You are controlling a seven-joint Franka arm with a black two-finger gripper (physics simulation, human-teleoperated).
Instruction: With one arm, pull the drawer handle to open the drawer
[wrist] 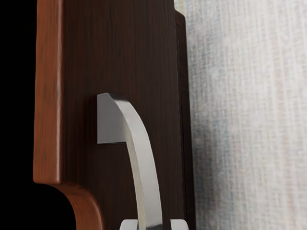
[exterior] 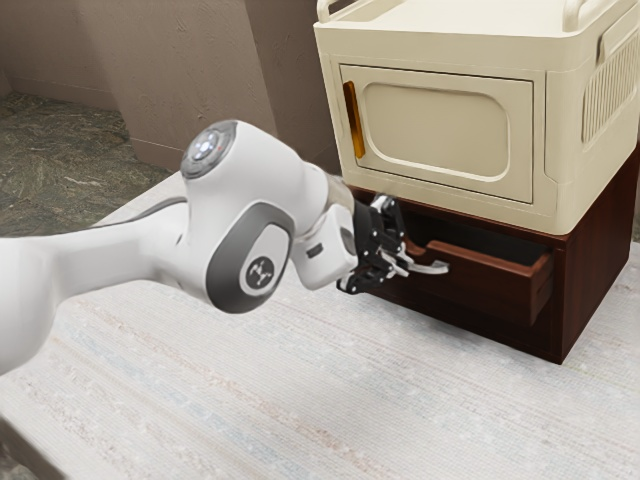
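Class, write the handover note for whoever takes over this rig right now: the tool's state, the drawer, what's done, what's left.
Tool: at the silver handle; whether it grips firmly, I can't tell.
Drawer: partly out of the wooden cabinet, below the cream box.
Done: drawer open, its dark inside visible.
Left: probably check the hold, pull further if a wider opening is wanted, then release.

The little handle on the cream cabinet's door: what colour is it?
Amber, best seen in the exterior view.

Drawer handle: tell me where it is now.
In the exterior view's right half, the handle is on the front of the pulled-out drawer, by the gripper.
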